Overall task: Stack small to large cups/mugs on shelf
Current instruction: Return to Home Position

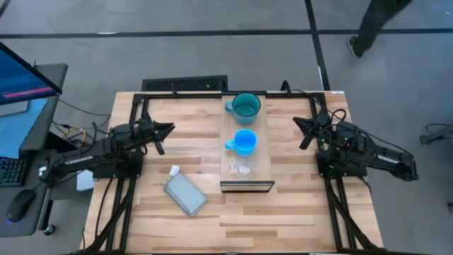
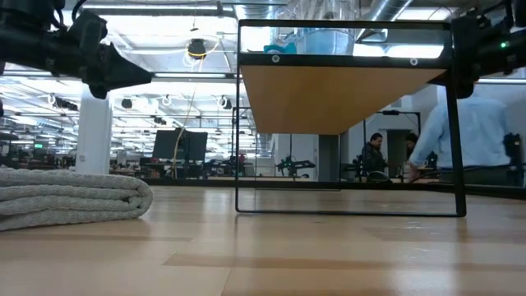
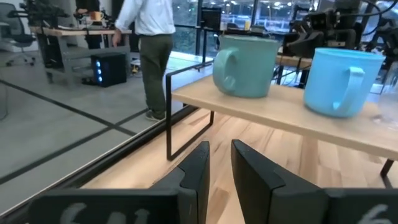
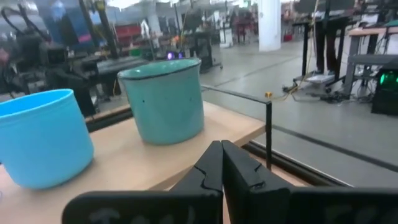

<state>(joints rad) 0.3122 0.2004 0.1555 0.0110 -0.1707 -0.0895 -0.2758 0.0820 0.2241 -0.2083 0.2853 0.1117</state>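
The shelf [image 1: 262, 157] stands in the middle of the table, running from far to near. On it, in a row, a teal mug [image 1: 245, 106] stands at the far end, a bright blue mug [image 1: 245, 142] in the middle, and a tiny clear glass cup [image 1: 244, 168] toward the near end. Each rests upright on its base. My left gripper [image 1: 168, 129] hovers left of the shelf, pointing level at it, its fingers [image 3: 198, 163] a narrow gap apart and empty. My right gripper [image 1: 298, 122] hovers right of the shelf, shut [image 4: 221, 147] and empty.
A folded grey cloth [image 1: 185, 195] lies on the table near the front left, with a small white item [image 1: 175, 170] beside it. A black keyboard-like bar [image 1: 185, 84] sits at the far edge. People move in the room beyond the table.
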